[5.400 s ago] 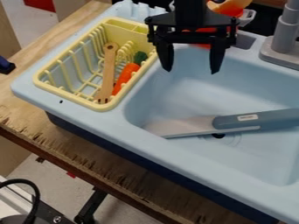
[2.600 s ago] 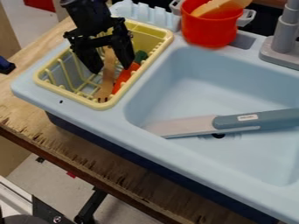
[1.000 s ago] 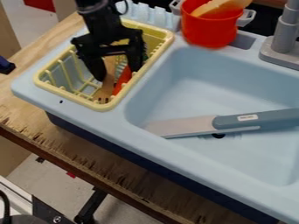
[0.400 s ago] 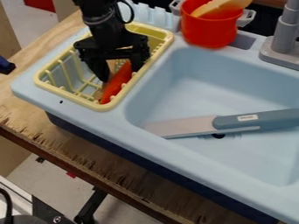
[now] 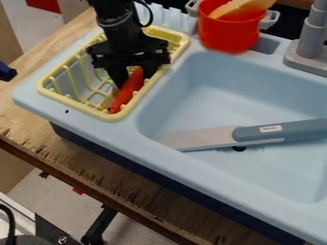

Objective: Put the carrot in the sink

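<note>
Closing in around the carrot (image 5: 130, 90), the gripper (image 5: 135, 81) has its two fingers nearer each other than a moment ago, and it has shifted slightly towards the sink (image 5: 236, 103). They are still apart, one on each side of the carrot, and I cannot tell whether either presses on it. The carrot lies slanted in the yellow rack (image 5: 70, 104), much as it did just before, so the task looks to be at the pick-up, with the carry ahead. A firm pinch should come next, then a lift clear of the rim; the rack's prongs could snag it. Inside the sink a knife (image 5: 265, 133) lies beside the drain (image 5: 239, 149), leaving room behind it for a drop. Behind stand a red pot (image 5: 230, 36) and a grey tap (image 5: 310, 40). The unit sits on a rough-edged wooden table (image 5: 96, 174), with pale floor (image 5: 54, 184) below and a dark cable (image 5: 9, 217) at the lower left.
</note>
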